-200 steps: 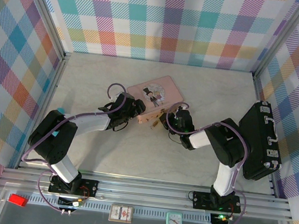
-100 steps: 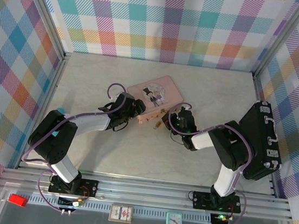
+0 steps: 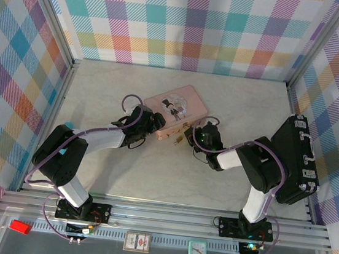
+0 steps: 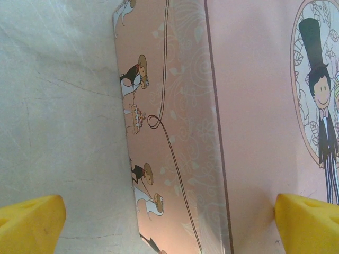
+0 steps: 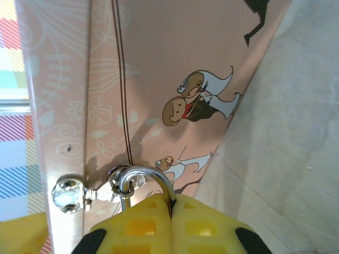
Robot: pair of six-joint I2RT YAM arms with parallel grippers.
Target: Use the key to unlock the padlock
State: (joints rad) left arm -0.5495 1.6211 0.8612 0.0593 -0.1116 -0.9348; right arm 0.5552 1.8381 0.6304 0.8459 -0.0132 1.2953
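Observation:
The pink tin (image 3: 175, 107) with its cartoon picture lies mid-table. The tiny padlock (image 3: 179, 139) hangs at its near edge. In the right wrist view its silver shackle (image 5: 153, 177) loops through the tin's clasp ring (image 5: 119, 181) and disappears between the yellow fingers. The brass body is hidden behind those fingers. My right gripper (image 5: 172, 203) is shut on the padlock, and from above it (image 3: 190, 136) sits just right of the lock. My left gripper (image 4: 167, 225) is open wide, one fingertip (image 4: 29, 222) over the table, the other over the tin's lid (image 4: 254, 106). It (image 3: 155, 124) sits at the tin's left corner.
A black case (image 3: 296, 160) stands along the right wall. Plaid walls enclose the table on three sides. The tin's side wall (image 4: 169, 132) rises between the left fingers. Bare marbled tabletop (image 3: 152, 168) stretches in front of both grippers.
My right gripper has shifted slightly right and away from the tin with the padlock. The left arm has stayed in place.

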